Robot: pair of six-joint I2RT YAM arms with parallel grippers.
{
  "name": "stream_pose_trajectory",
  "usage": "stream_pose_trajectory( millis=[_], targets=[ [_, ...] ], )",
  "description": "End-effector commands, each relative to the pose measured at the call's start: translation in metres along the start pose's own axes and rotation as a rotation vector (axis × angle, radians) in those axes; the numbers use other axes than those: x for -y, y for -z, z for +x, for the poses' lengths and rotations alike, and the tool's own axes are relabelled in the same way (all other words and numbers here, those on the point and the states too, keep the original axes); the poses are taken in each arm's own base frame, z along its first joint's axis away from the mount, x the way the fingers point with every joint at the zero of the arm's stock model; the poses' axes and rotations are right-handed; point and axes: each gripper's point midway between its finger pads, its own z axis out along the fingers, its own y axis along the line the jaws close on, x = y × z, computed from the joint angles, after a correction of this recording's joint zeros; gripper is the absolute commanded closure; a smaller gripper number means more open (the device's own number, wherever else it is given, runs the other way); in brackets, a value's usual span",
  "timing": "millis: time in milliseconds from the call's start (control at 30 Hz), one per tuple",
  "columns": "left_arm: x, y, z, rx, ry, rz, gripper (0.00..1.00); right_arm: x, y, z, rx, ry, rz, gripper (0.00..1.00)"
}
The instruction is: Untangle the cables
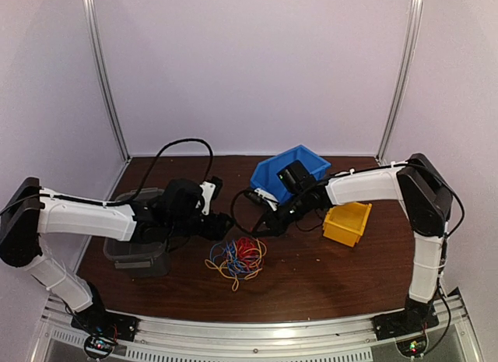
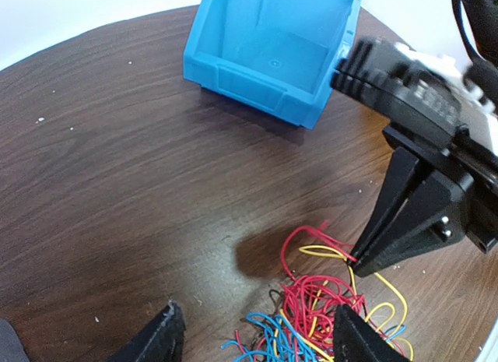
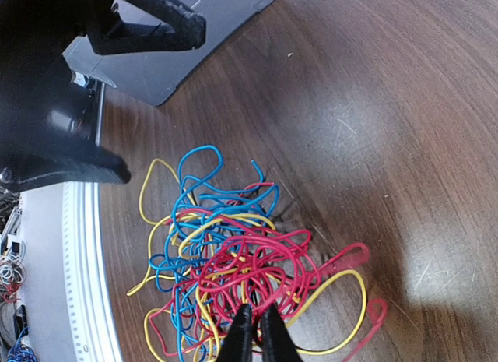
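Cables (image 1: 236,258): one loose knot of red, blue and yellow strands on the brown table (image 1: 327,276), lower centre of the top view, between the two arms. No white strand made out.

Right gripper (image 3: 255,319): fingers drawn almost together, tips set into the red loops at the bottom edge of its wrist view. Cannot tell whether a strand is actually caught.

Left gripper (image 2: 257,319): spread wide, hovering over the blue-and-red side of the pile, touching nothing visible.

Judgement: the step in hand is isolating one red strand. To do it well:
- pinch a single loop only;
- lift slowly and away from the heap;
- let the left pin the remainder so the knot doesn't ride up whole.

Blue bin (image 1: 289,171), yellow bin (image 1: 348,222), grey tray (image 1: 136,253): no labels, brands or writing legible anywhere.
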Motion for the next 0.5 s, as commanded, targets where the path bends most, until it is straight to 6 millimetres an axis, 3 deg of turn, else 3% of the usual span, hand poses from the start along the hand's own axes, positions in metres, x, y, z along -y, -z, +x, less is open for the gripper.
stream_pose_trajectory(
  millis=[0,233,367,467],
  targets=[
    [0.014,0.005,-0.01,0.05,-0.003,0.088,0.33,0.003,0.002,-0.016,0.026,0.02,0.038,1.0],
    [0.064,-0.012,0.01,-0.027,-0.043,0.324,0.32,-0.022,0.034,-0.039,0.075,0.128,0.045,1.0],
    [0.067,-0.021,0.014,-0.023,-0.038,0.31,0.3,-0.042,0.054,-0.049,0.113,0.179,0.029,1.0],
    [0.064,-0.03,0.018,-0.033,-0.017,0.289,0.35,-0.06,0.071,-0.06,0.157,0.219,0.008,1.0]
  ],
)
